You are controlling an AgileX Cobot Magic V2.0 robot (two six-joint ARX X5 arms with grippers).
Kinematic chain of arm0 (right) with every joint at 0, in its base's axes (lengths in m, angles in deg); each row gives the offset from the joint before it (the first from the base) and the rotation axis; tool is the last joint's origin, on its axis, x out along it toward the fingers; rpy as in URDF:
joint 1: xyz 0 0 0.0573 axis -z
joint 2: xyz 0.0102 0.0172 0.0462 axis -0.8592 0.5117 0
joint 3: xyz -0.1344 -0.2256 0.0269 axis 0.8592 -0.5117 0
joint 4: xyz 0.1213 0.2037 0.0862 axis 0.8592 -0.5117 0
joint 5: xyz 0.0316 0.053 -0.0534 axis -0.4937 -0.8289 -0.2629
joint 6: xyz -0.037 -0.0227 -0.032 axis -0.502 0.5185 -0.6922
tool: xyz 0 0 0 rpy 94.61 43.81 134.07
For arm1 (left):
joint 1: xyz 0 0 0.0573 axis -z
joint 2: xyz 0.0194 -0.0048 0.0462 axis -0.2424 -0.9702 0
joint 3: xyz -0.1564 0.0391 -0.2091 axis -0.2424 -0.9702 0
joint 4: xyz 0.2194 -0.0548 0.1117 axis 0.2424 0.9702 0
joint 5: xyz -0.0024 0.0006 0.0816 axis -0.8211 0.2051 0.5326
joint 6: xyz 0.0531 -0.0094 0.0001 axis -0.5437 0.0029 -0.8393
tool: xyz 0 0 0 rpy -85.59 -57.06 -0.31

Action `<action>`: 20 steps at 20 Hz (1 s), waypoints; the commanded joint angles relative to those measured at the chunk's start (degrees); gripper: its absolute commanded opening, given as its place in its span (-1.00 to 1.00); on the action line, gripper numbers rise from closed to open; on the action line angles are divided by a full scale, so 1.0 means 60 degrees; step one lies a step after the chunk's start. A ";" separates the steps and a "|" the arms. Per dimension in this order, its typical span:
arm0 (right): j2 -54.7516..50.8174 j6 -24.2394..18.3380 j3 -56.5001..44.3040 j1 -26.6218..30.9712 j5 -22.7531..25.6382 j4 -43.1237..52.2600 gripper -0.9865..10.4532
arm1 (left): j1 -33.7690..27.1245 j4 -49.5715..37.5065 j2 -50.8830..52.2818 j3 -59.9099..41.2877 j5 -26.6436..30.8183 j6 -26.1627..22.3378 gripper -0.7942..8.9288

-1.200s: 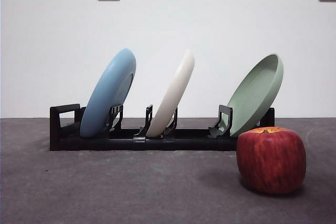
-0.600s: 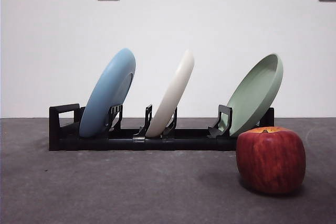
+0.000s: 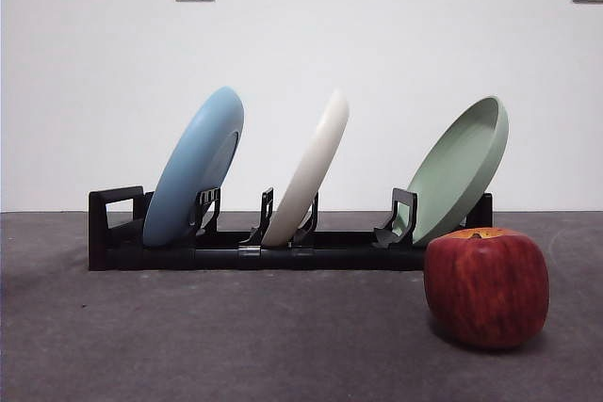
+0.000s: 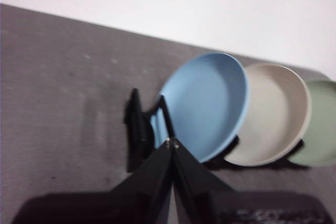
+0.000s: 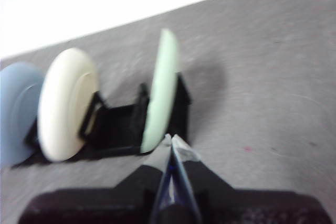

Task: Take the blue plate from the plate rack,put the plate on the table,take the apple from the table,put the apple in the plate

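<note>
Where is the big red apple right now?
In the front view, the apple sits on the table at the right, just in front of the plate rack, near the pale green plate.

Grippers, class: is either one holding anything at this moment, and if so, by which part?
Nothing is held. The left gripper and right gripper are both shut on nothing, above the table.

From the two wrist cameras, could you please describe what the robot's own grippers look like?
Both are matte black: the left gripper and right gripper each show two wedge-shaped jaws tapering from a broad dark base. The right one shows bluish inner faces and a pale scuffed tip. No cables or markings are visible.
</note>
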 commanded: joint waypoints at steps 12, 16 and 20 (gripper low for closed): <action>0.3169 -0.1086 0.2524 -0.0022 -0.1800 -0.1789 -0.21 | 0.0423 0.2310 -0.4302 0.3814 -0.1588 -0.1428 -0.05; 0.3169 -0.1082 0.2524 -0.0022 -0.1800 -0.1727 -0.21 | 0.0903 0.1479 -0.4860 0.3836 -0.1570 -0.0976 -0.06; 0.3169 -0.1082 0.2524 -0.0022 -0.1800 -0.1719 -0.21 | 0.1577 0.0947 -0.6054 0.4433 -0.1242 -0.0882 -0.06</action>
